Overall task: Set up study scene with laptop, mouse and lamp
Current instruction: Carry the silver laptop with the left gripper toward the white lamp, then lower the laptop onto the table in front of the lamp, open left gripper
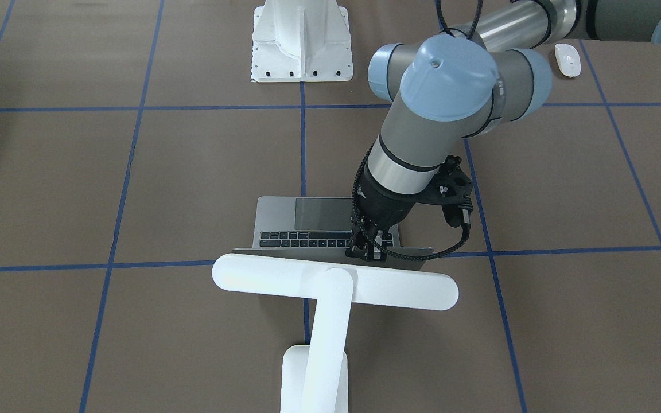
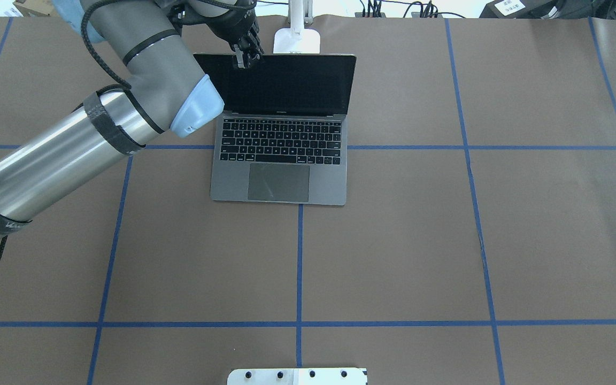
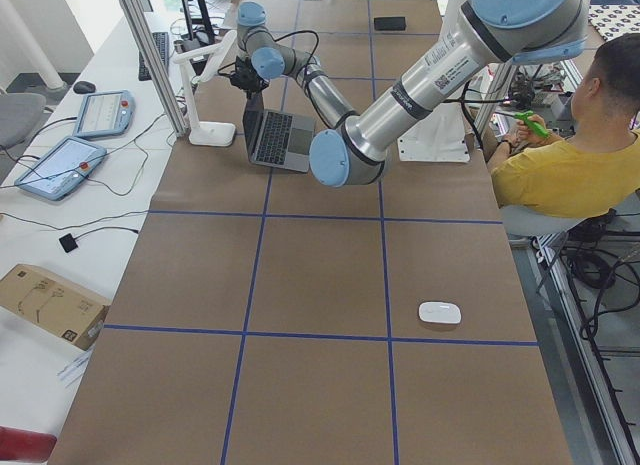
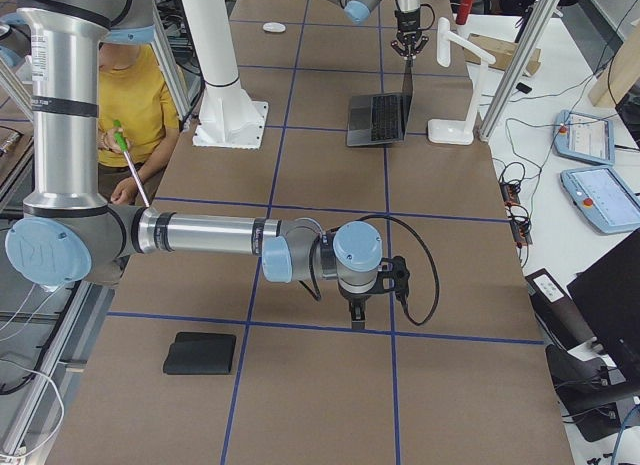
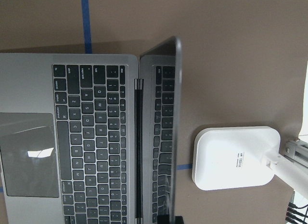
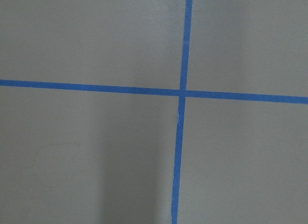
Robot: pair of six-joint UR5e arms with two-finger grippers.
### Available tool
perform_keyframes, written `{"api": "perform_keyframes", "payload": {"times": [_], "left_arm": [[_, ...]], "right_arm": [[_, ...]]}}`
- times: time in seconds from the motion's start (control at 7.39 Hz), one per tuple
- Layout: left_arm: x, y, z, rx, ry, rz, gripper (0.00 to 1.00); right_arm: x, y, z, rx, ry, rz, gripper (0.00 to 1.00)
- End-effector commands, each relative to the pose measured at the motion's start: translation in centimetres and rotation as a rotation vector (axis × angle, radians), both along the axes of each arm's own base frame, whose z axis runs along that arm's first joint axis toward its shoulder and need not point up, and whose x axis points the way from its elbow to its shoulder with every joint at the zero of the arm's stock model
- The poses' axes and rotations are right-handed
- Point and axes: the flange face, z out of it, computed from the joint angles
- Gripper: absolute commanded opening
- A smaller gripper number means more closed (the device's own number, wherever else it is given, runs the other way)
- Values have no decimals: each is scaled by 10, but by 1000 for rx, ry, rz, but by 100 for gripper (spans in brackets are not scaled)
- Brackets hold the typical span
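Left gripper: jaws narrow, pinched on the top edge of the laptop lid, near its 11 o'clock corner in the overhead view. Laptop is open, lid near upright, base flat on the table. Lamp base sits just beyond the lid at 12 o'clock, bar head roughly parallel to the lid. Mouse lies well apart, at 2 o'clock of the laptop in the front-facing view. Right gripper points down over a tape cross; cannot tell how its jaws stand
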Motion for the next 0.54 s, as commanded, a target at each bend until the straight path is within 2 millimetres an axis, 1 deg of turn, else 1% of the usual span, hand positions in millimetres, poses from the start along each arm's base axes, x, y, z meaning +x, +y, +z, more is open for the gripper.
{"api": "perform_keyframes", "payload": {"times": [0.0, 0.14, 0.41], "left_arm": [[26, -4, 9, 16, -1, -30, 0], [29, -4, 9, 13, -1, -29, 0], [30, -5, 4, -10, 11, -46, 0]], "right_arm": [[0, 0, 1, -2, -1, 0, 100], [0, 0, 0, -2, -3, 0, 100], [0, 0, 0, -1, -4, 0, 100]]}}
